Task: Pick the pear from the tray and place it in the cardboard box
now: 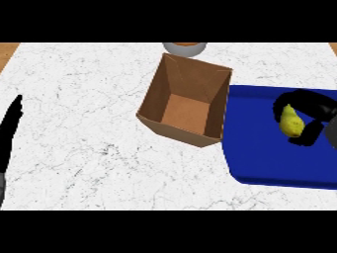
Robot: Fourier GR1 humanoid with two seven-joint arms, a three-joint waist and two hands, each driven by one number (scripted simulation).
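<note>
A grey round object (pixel 183 47) at the white marble counter's (pixel 76 123) far edge, partly hidden.

Single head view, looking steeply down on white marble counter (pixel 83 123); forearms entering from left and right sides; close enough that counter fills most of frame.

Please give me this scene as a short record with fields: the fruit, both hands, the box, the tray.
pear: yellow pear, over the tray, held
right robot hand: right hand curled round the pear
left robot hand: left hand open, resting at the left edge
box: cardboard box open, nothing inside, left of the tray
tray: blue tray on the counter
</note>
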